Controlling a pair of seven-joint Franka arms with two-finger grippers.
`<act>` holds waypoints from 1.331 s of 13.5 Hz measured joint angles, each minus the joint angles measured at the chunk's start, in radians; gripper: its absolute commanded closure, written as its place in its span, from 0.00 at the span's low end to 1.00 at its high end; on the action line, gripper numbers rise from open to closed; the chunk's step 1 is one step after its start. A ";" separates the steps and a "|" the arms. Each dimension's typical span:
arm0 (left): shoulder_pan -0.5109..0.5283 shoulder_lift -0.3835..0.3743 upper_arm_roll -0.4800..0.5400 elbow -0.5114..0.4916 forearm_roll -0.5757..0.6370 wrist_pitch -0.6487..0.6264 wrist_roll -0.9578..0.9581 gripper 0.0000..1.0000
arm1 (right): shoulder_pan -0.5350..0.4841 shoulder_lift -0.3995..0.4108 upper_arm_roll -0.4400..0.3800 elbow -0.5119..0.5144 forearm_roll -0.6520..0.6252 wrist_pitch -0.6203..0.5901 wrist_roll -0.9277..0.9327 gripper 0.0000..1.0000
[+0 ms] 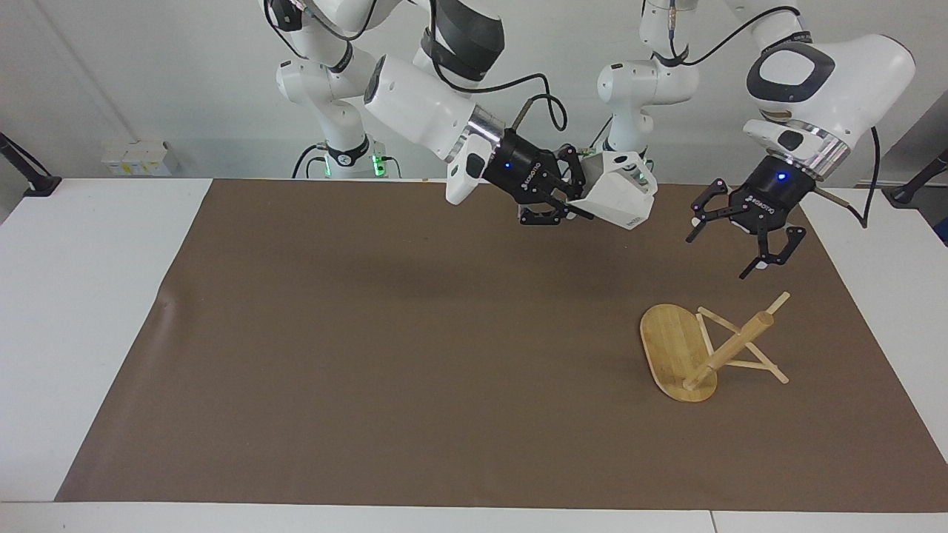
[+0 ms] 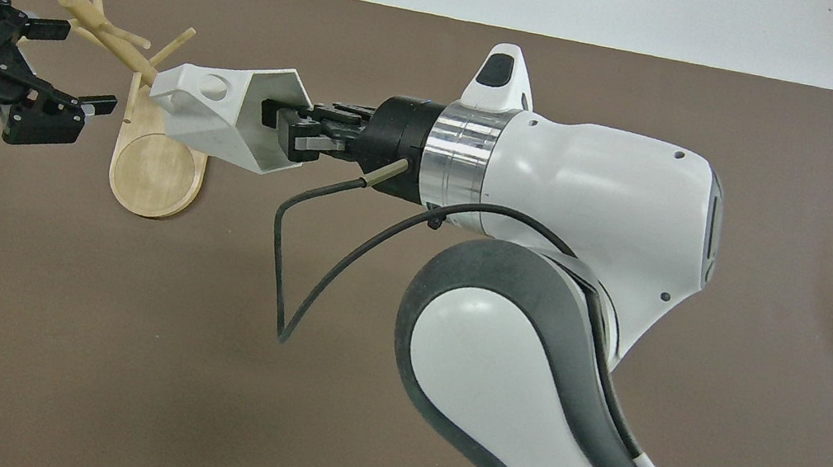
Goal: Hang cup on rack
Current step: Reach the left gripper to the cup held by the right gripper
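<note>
- White wall up top, and below it the white surface (image 1: 89,311) carries a big brown mat (image 1: 415,355) that covers nearly all of the working area.
- Right arm (image 1: 415,104) reaches in from its own end, forearm slanting down across the mat toward the left arm's end; a black cable (image 2: 321,252) loops off its wrist.
- Left arm (image 1: 829,74) comes down steeply at its own end of the surface.
- Rack (image 1: 703,348), the bamboo mug tree, stands upright on the mat at the left arm's end, its oval base (image 2: 158,167) lying flat, the thick post (image 1: 733,348) rising from it, thin pegs (image 1: 763,364) splayed out.
- Cup (image 1: 618,194), white and faceted, is up in the air, well clear of the rack, over the mat beside it. From overhead its blocky handle (image 2: 201,87) with the round hole points toward the rack's pegs, and the open hexagonal rim faces the right arm's wrist.
- Right tool (image 1: 566,196) is clamped on the cup's rim wall, one finger inside the mouth and one outside.
- Left tool (image 1: 729,240) hangs over the mat just short of the standing rack's post tip, fingers spread wide apart, gripping nothing, touching nothing.
</note>
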 measured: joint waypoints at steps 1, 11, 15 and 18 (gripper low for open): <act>-0.001 -0.002 0.000 0.001 -0.006 -0.038 0.035 0.00 | 0.000 0.000 0.000 0.000 0.000 0.000 0.000 1.00; -0.063 -0.018 -0.009 0.003 -0.159 -0.146 0.247 0.00 | 0.009 0.002 0.000 -0.001 0.000 0.000 0.007 1.00; -0.096 -0.023 -0.010 0.003 -0.226 -0.152 0.247 0.00 | 0.009 0.003 0.000 -0.001 0.000 0.000 0.008 1.00; -0.097 -0.026 -0.009 0.003 -0.261 -0.171 0.248 0.00 | 0.009 0.003 0.000 -0.002 0.000 0.000 0.008 1.00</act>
